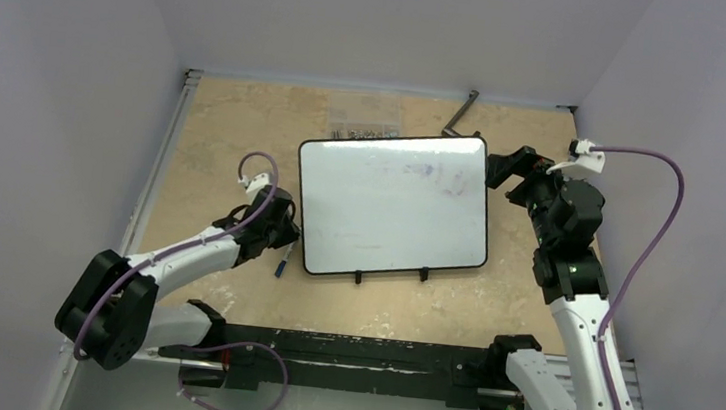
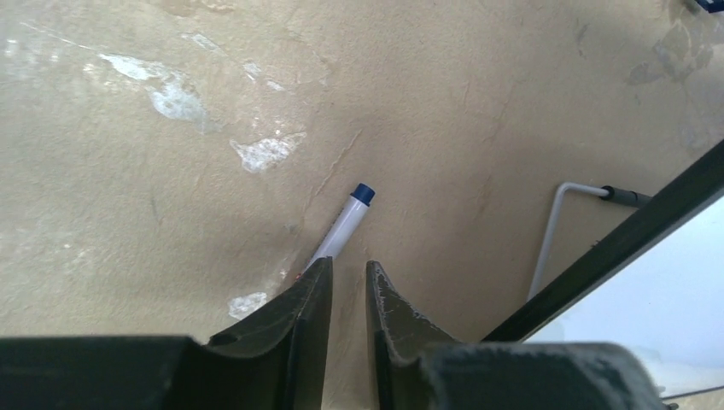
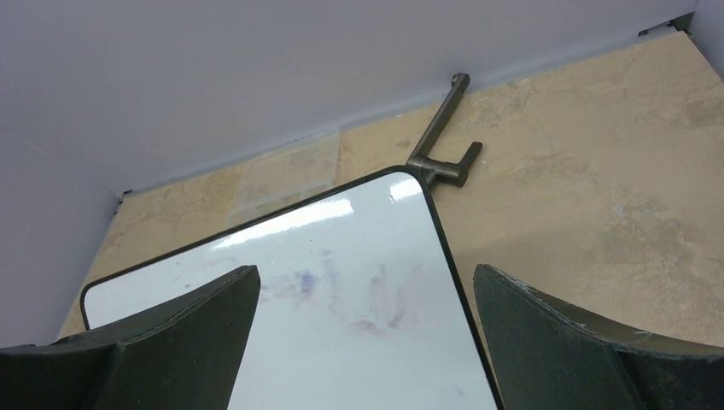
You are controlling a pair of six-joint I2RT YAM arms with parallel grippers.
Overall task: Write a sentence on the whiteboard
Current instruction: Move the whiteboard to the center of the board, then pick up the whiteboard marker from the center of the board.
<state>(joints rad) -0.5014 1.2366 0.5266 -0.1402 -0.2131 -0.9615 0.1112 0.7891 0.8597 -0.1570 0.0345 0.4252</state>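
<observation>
The whiteboard [image 1: 389,208] lies mid-frame in the top view, with no sentence on it, only faint purple smears [image 3: 376,299]. The marker [image 2: 341,226] rests on the table [image 2: 171,213] off the board's lower left corner. It is just past the left claw [image 2: 346,265] and slants up-right, blue end away. That claw is nearest, narrowly parted and empty. The right claw [image 3: 367,269] gapes wide over the board's upper right corner.

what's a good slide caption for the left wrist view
Left gripper, barely open and empty, over the table beside a blue-capped marker, with the whiteboard edge at right.
</observation>
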